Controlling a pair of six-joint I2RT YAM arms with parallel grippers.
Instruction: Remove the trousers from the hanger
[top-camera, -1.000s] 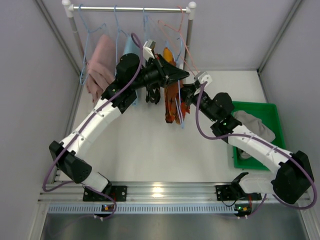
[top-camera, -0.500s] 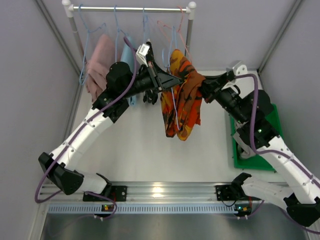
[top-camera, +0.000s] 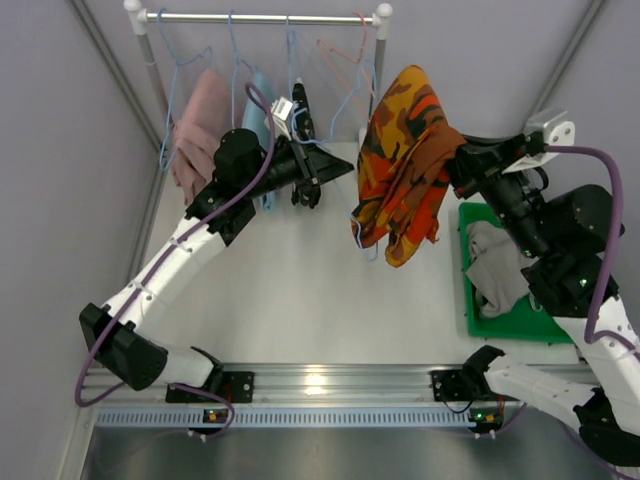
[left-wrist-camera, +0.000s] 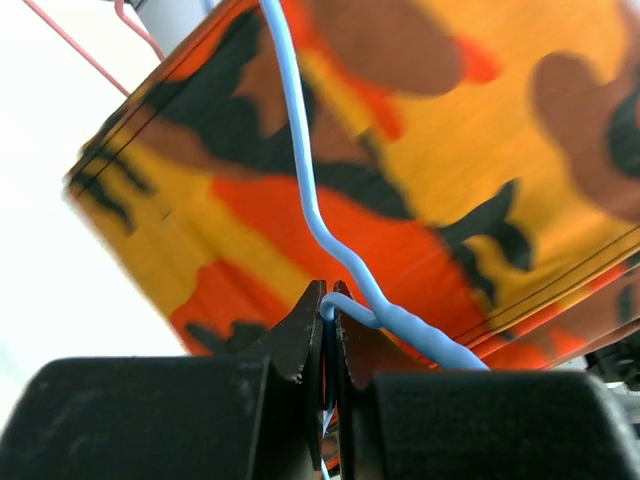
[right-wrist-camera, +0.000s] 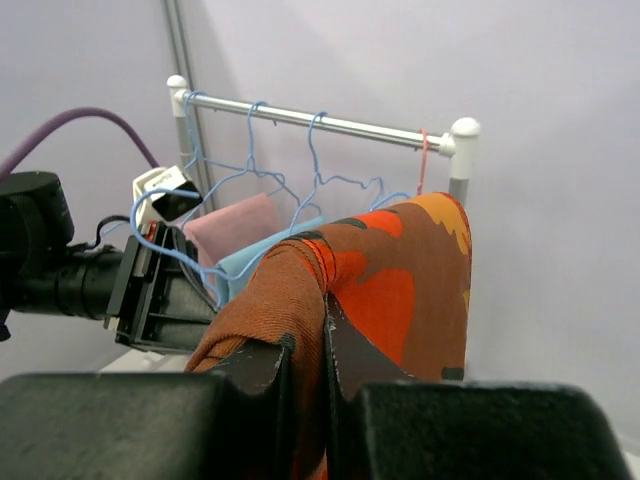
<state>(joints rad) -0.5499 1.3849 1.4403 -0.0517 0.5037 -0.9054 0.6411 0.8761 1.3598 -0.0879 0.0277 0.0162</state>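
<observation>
The orange-red, black-patterned trousers (top-camera: 405, 150) hang bunched in the air right of the rack. My right gripper (top-camera: 455, 165) is shut on a fold of them (right-wrist-camera: 400, 270), its jaws (right-wrist-camera: 308, 330) pinching the cloth. My left gripper (top-camera: 345, 163) is shut on the wire of a blue hanger (left-wrist-camera: 300, 170), held between its tips (left-wrist-camera: 330, 295). That wire runs up across the trousers (left-wrist-camera: 450, 150); whether cloth still lies over it is hidden. The hanger (right-wrist-camera: 160, 250) loops beside the left gripper. Grey trousers (top-camera: 495, 270) lie in the green tray (top-camera: 515, 325).
A white rail (top-camera: 260, 18) at the back carries several wire hangers, a pink garment (top-camera: 200, 130) and a light-blue one (right-wrist-camera: 250, 265). A dark garment (top-camera: 305, 190) hangs under my left wrist. Grey walls close in both sides.
My right gripper has pulled the orange trousers up and to the right, away from the left gripper. The left arm has shifted only slightly and still grips the hanger wire.
</observation>
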